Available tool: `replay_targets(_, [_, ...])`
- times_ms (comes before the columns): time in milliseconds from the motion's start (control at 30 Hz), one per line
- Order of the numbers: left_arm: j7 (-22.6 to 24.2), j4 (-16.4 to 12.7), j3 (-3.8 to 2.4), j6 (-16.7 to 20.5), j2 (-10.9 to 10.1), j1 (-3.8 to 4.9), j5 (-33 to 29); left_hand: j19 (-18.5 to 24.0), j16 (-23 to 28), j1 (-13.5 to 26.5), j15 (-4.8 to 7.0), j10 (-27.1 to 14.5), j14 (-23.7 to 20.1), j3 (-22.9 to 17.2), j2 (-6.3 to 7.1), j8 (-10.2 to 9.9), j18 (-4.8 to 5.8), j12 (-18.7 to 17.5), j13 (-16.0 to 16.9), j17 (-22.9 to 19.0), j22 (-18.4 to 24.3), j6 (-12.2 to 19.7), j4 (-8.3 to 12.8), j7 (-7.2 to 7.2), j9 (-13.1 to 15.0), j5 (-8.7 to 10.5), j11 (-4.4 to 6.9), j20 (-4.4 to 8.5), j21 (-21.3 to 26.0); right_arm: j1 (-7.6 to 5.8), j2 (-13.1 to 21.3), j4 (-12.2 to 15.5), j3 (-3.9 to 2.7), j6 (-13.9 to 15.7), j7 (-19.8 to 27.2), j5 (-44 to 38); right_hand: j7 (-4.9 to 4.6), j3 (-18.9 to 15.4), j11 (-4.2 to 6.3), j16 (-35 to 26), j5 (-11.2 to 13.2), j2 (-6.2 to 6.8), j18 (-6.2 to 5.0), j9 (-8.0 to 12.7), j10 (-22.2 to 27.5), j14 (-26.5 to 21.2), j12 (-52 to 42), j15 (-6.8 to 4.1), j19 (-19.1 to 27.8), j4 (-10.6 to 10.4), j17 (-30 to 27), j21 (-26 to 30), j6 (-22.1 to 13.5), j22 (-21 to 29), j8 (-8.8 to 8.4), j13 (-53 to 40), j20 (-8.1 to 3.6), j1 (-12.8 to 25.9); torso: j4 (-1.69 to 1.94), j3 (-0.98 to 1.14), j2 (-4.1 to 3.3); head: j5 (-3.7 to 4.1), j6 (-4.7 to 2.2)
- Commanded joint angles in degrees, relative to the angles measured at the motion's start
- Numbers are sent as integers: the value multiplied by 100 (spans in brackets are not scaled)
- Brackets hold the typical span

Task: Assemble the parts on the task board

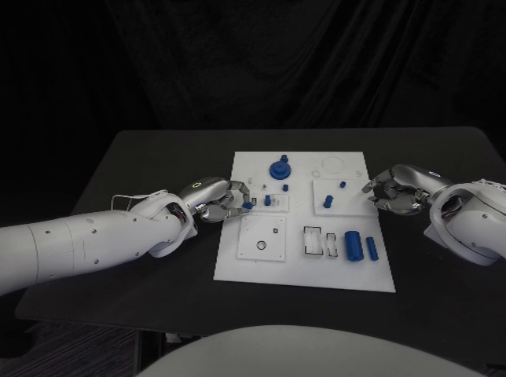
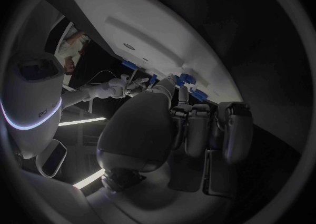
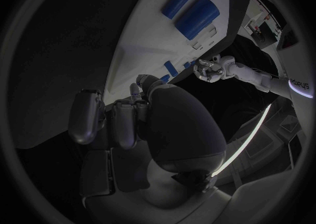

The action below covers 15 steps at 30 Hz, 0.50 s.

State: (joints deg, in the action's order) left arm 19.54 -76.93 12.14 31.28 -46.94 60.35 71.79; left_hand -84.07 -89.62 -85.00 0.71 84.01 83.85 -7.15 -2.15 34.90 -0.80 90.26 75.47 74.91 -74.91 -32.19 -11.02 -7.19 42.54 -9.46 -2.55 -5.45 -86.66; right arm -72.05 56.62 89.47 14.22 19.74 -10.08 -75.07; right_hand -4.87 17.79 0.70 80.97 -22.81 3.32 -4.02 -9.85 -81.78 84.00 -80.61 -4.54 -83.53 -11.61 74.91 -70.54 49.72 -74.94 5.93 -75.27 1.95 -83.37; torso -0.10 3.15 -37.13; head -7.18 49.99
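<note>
L hand point(image 1: 216, 200): fingertips pinched on a small blue part point(image 1: 247, 206) at the left edge of the task board point(image 1: 304, 271). R hand point(image 1: 396, 191): fingers curled in, whether anything is held cannot be told; it is seen at the board's right edge. On board: blue round part point(image 1: 280, 170) near far edge, two blue cylinders point(image 1: 362, 247) lying side by side near front right

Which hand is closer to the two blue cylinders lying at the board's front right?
Right hand, just behind and right of the blue cylinders; left hand is across the board.
</note>
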Motion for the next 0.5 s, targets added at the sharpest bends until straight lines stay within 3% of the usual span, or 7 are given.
replay_targets(33, [-61,2,-4,-288,16,-14,-10,-366,-38,12,12,599,615,-1,12,-43,-19,-26,1453,1509,-1378,-63,-35,-4,-38,24,17,0,37,15,2,12,-3,32,-24,-14,-11,36,-6,-22,-32,18,3,5,30,378,34,30,16,1,712,17,24,-977,-10,-467,11,53,1,2,-2,7,1])
replay_targets(500, [-220,57,-4,-404,30,-29,-9,-362,-38,3,1,599,615,-15,21,-127,-20,-26,1453,1509,-1376,-115,-44,-12,-133,34,2,-8,43,15,13,24,-3,30,-27,-14,-11,38,-7,-16,-32,21,4,6,29,380,32,31,14,4,716,13,24,-979,-11,-469,12,57,3,1,-1,15,1])
